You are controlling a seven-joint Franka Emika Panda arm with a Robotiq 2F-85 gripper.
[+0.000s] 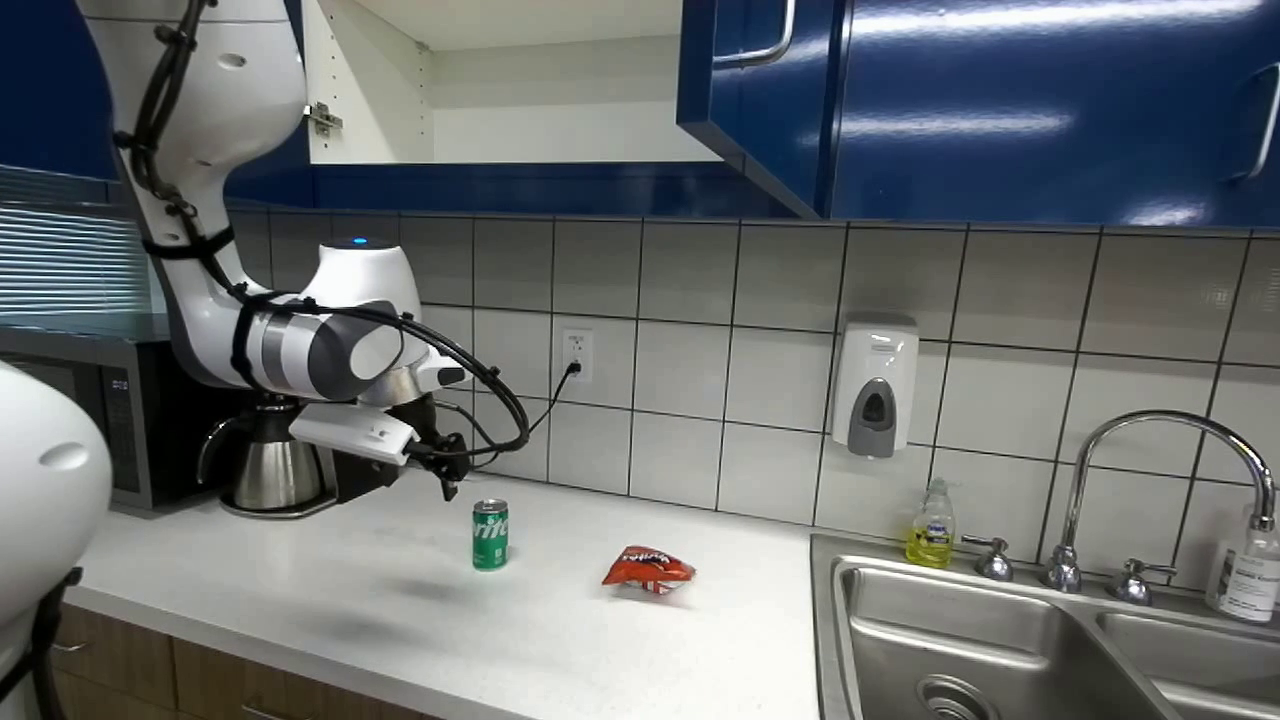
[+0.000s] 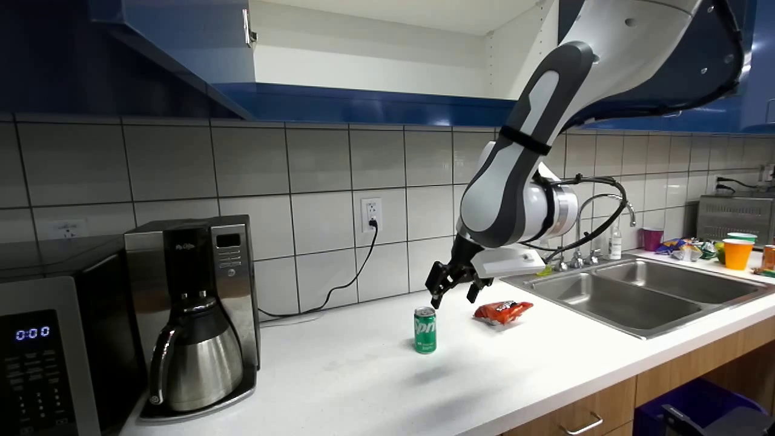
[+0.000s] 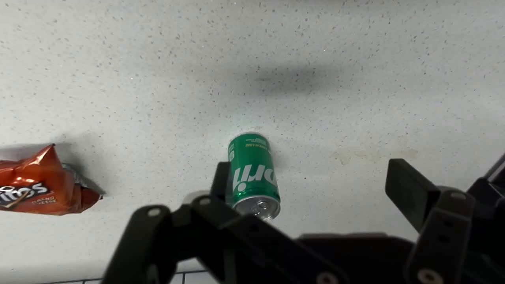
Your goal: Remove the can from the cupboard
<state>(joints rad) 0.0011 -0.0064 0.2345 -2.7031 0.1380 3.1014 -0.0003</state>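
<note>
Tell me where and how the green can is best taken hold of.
Probably by the upper sides of the can, lowering the open end effector from above to straddle it: it stands upright on the counter, and its straight round sides suit an opposed pinch.

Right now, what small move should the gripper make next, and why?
I'd probably raise the gripper a little, away from the can: it already stands upright on the counter, out of the cupboard, and the gripper is open, holding nothing.
</note>
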